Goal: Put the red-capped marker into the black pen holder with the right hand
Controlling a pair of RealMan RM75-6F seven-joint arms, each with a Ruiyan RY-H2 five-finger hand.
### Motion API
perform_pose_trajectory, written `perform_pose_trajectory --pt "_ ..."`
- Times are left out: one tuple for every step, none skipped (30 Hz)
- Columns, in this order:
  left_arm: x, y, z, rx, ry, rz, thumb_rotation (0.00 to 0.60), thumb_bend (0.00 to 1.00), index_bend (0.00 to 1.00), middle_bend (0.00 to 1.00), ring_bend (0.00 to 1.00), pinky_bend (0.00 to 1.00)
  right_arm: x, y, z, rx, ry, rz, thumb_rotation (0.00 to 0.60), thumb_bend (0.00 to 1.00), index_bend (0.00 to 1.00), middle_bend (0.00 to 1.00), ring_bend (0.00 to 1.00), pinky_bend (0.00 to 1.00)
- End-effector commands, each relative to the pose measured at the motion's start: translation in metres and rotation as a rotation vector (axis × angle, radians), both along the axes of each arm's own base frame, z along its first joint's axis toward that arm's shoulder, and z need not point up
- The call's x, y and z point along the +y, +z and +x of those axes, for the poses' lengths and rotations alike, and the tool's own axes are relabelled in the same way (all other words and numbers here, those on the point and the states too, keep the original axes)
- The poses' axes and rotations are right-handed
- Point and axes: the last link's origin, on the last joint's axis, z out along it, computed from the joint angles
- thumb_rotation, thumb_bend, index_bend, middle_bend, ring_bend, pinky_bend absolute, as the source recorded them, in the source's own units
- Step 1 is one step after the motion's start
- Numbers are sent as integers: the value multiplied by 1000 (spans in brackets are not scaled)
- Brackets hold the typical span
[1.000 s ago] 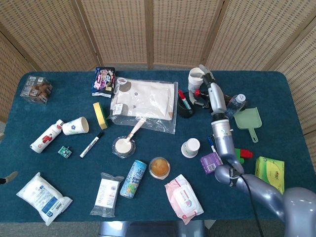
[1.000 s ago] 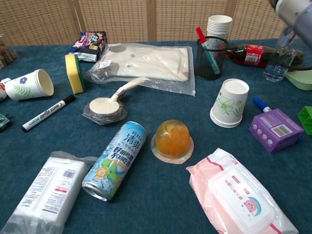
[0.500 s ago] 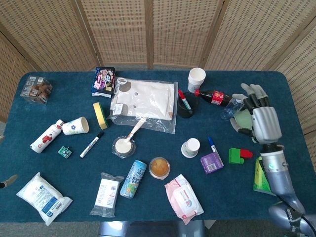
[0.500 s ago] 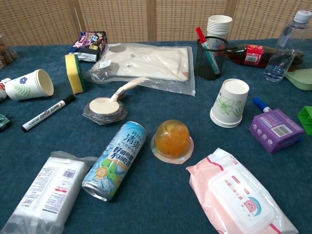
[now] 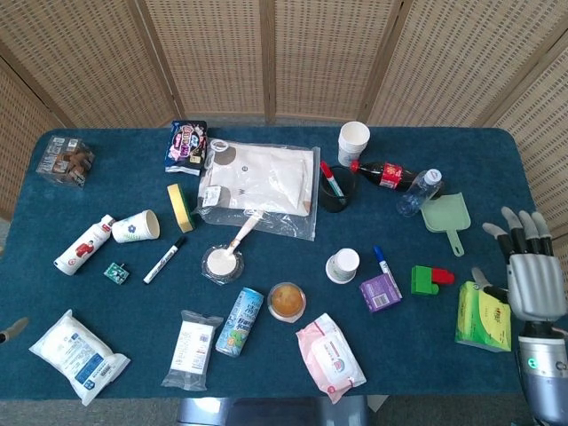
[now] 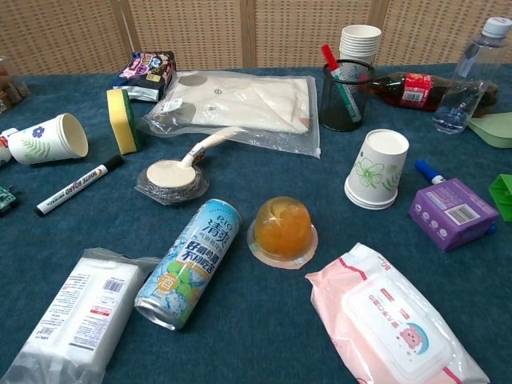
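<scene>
The red-capped marker [image 5: 327, 177] stands tilted inside the black mesh pen holder [image 5: 335, 199] at the back of the table, red cap up. The chest view shows the marker [image 6: 334, 70] leaning in the same holder [image 6: 346, 102]. My right hand [image 5: 526, 277] hovers far from the holder, past the table's right edge near the green packet. Its fingers are spread and it holds nothing. Only a small grey tip [image 5: 8, 331] shows at the left edge, perhaps my left hand; its state is hidden.
A stack of paper cups [image 5: 353, 140], a cola bottle [image 5: 383, 174] and a water bottle [image 5: 416, 192] lie close to the holder. Near my right hand are a green dustpan [image 5: 446, 218], a green packet [image 5: 482, 315] and a green-and-red block [image 5: 429, 279].
My right hand left the pen holder, swung to the right and drew back toward the near right edge, empty. The marker stays in the holder.
</scene>
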Motion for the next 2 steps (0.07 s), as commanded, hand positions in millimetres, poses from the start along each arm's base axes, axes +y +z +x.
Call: perform_pose_trajectory --pt "-1 -1 1 7 -4 1 600 54 0 0 0 0 20 -1 -14 18 -69 5 600 261 234 0 0 23" --pt "-1 -2 2 11 -6 2 600 54 0 0 0 0 24 -1 -18 19 -81 4 600 261 234 0 0 16"
